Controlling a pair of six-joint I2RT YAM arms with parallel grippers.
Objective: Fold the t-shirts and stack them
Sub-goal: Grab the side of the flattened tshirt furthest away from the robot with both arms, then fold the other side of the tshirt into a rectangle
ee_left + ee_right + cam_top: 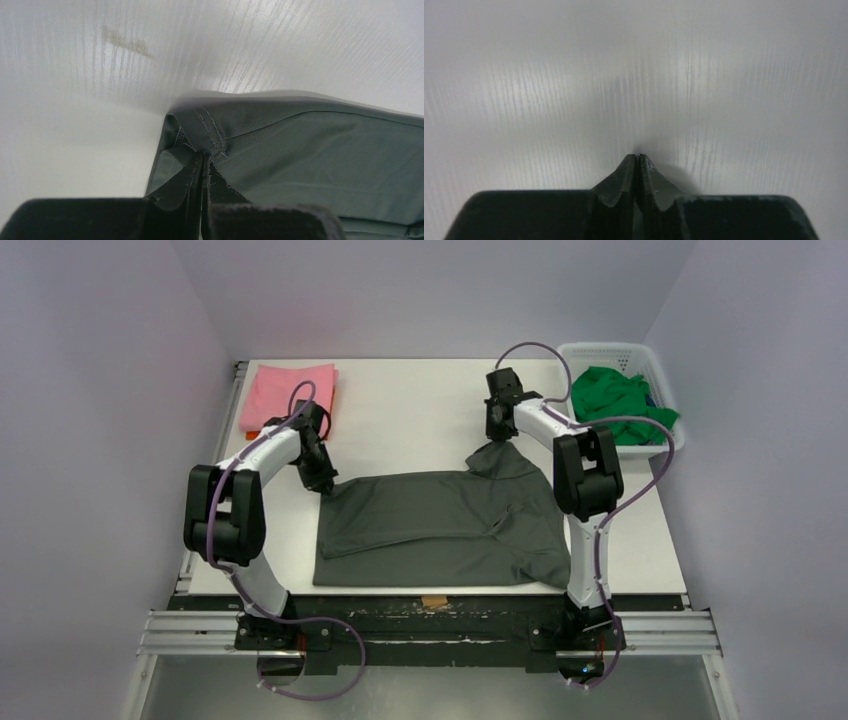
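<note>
The charcoal-grey t-shirt lies spread on the white table. My left gripper is shut on its far left corner, low at the table; the left wrist view shows the stitched hem pinched between the jaws. My right gripper is shut at the far right corner, which rises in a peak to it. In the right wrist view the gripper has its tips pressed together over bare table, with the cloth hidden below.
A folded pink t-shirt lies at the far left on an orange one. A white lattice basket at the far right holds a bright green t-shirt. A small brown tag sits at the near edge.
</note>
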